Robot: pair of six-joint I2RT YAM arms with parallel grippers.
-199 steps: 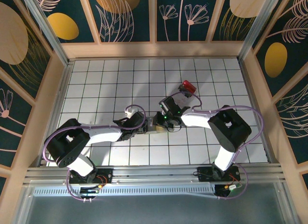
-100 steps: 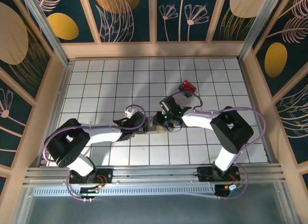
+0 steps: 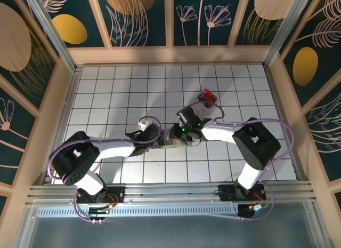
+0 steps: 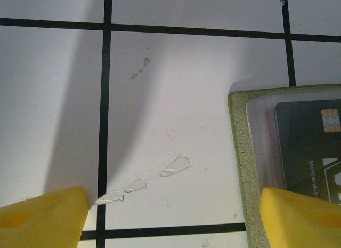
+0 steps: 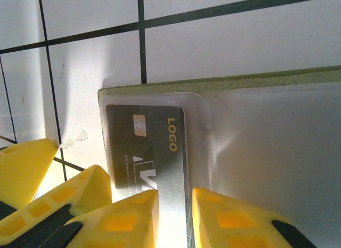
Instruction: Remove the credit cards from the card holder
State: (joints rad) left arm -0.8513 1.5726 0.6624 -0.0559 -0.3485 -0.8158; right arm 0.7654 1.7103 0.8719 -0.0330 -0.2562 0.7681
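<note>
The yellow-green card holder [image 3: 171, 136] lies open on the tiled table between both grippers. Its pale inside has a clear sleeve [image 5: 256, 146] holding a dark credit card [image 5: 144, 141] with a chip and "LOGO" on it. My right gripper [image 5: 175, 205] points down at it, jaws drawn close with the card's right edge in the narrow gap. My left gripper [image 4: 173, 218] is open wide, and its right finger [image 4: 301, 216] sits over the holder's green edge [image 4: 240, 152]. The card [image 4: 309, 146] shows there too. That right finger appears beside the card.
A small red object [image 3: 208, 95] lies behind the right arm. The white tabletop [image 3: 122, 93] has black grid lines and wooden walls on three sides. A few clear scuffs [image 4: 175, 165] mark the tile between the left fingers.
</note>
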